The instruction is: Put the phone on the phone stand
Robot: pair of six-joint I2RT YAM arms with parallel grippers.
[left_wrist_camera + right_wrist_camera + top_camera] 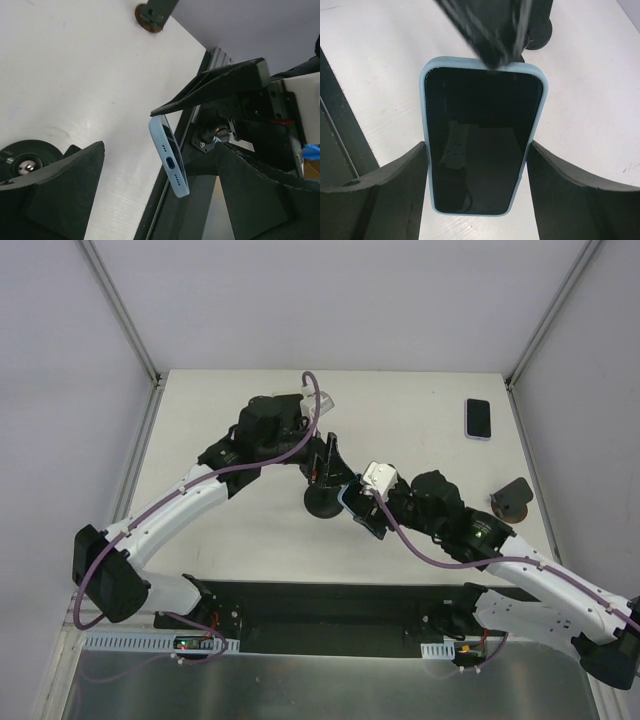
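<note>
- Pale blue in its case, the phone (482, 145) is sitting between my right jaws with its screen facing the wrist camera. Both fingers (395, 190) are pressing its long edges, so they are closed onto it.
- I am holding it off the white surface (420, 440), near the middle, just beside the black phone stand (322, 502).
- From the right wrist, the phone's far end is meeting a dark finger of my left gripper; I cannot tell whether it is resting there.
- My left jaws are hanging wide apart with nothing between them, right next to the stand. Its round base is showing behind one finger in the left wrist view.
- From that view I am seeing the phone's port end, tilted and clear of the surface.
- A second phone (478, 418) is lying flat at the far right, and a spare stand (512, 498) with a brown base is standing near the right edge.
</note>
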